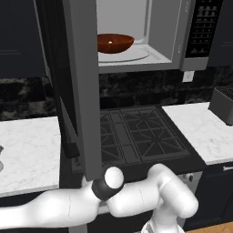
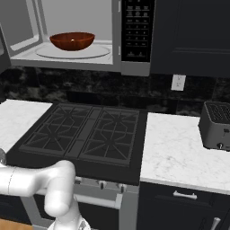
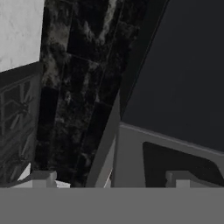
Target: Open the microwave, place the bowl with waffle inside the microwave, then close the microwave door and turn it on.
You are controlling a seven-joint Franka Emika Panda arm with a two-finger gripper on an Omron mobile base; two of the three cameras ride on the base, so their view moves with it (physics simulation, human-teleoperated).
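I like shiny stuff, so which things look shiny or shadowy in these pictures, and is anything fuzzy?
Left base view: the bowl has a bright glint inside, and the open microwave door looks flat and dull. Right base view: the bowl casts no visible shadow on the microwave floor. Hand view: the dark wall tiles look blotchy and fuzzy up close.

Microwave door (image 1: pixel 82 91) swung wide open; bowl (image 1: pixel 114 43) sits inside microwave (image 1: pixel 154 54), above stove (image 1: pixel 136 134).

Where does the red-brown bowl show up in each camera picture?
Left base view: the bowl sits top centre, inside the open microwave, partly behind the door.
Right base view: bowl at upper left, on the round plate.
Hand view: stove corner, dark wall and door edge.
Shared landmark: the black stove below.
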